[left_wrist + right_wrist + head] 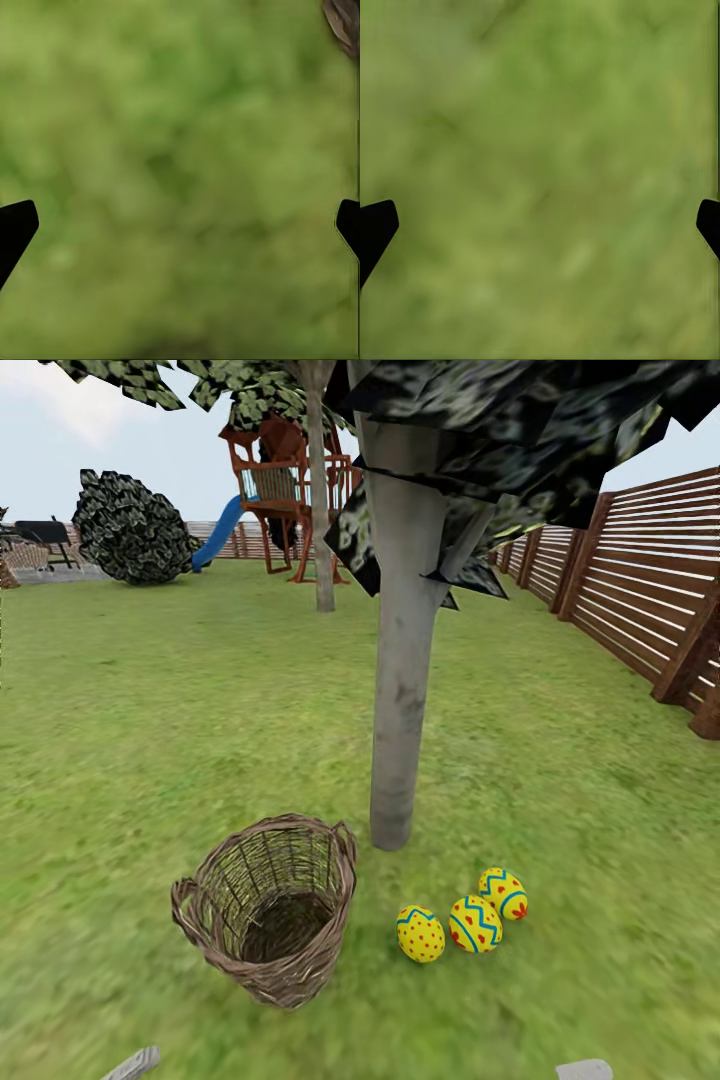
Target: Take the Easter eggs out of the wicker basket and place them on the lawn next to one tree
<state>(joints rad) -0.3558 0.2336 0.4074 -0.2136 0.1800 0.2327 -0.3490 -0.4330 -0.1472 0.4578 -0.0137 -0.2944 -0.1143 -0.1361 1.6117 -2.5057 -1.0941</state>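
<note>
Three yellow Easter eggs lie in a short row on the lawn (pixel 150 740) at the foot of a pale-trunked tree (pixel 405 690): one (pixel 420 934), one (pixel 475 924) and one (pixel 503 893). Just to their left the brown wicker basket (pixel 270 910) tilts toward me, and its inside holds nothing. My left gripper (pixel 180 225) hangs open over bare grass, with a sliver of the basket (pixel 345 22) at the corner of its view. My right gripper (pixel 540 225) is open too, over grass alone. Grey arm tips (pixel 130 1065) (pixel 585 1070) peek in at the head view's lower edge.
A brown slat fence (pixel 640 590) runs along the right. Farther back stand a second slim tree (pixel 322 510), a wooden play set (pixel 285 490) with a blue slide (pixel 220 532), and a round dark bush (pixel 130 525). Low dark leaves (pixel 520 430) hang over the trunk.
</note>
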